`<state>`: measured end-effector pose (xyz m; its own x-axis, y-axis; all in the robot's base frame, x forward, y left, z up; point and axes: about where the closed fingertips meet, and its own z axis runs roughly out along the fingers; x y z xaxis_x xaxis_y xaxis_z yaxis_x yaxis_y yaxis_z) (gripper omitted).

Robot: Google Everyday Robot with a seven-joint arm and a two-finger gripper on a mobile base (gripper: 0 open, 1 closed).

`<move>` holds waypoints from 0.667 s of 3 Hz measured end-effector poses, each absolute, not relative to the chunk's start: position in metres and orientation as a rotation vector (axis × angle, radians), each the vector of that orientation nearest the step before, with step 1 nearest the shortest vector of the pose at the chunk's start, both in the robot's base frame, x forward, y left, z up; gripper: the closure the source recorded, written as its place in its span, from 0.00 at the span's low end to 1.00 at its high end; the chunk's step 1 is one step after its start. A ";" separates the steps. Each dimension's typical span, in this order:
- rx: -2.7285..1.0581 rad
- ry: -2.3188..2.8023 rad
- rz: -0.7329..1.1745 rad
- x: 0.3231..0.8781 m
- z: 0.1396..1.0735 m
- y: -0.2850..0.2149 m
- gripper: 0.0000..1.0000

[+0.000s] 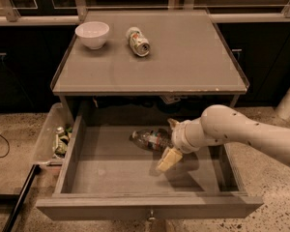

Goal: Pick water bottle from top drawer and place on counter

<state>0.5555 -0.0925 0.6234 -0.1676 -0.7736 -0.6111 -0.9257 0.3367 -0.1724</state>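
Note:
The water bottle (149, 138) lies on its side in the open top drawer (111, 166), near the back middle, cap pointing left. My gripper (168, 143) reaches in from the right and is open. One finger (172, 123) is behind the bottle's right end and the other finger (167, 160) is in front of it, so the bottle's base lies between them. The counter (183, 57) is above the drawer.
A white bowl (92, 34) and a green-and-white can (138, 41) lying on its side are at the counter's back left. A clear plastic bin (53, 139) with scraps stands left of the drawer. My arm (246, 134) crosses the drawer's right side.

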 end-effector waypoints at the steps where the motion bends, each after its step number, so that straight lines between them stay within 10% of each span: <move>1: -1.483 1.989 0.319 0.555 0.623 -0.092 0.19; 2: -1.483 1.989 0.319 0.555 0.623 -0.092 0.43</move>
<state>0.5554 -0.0923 0.6230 -0.1685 -0.7735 -0.6110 -0.9258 0.3370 -0.1713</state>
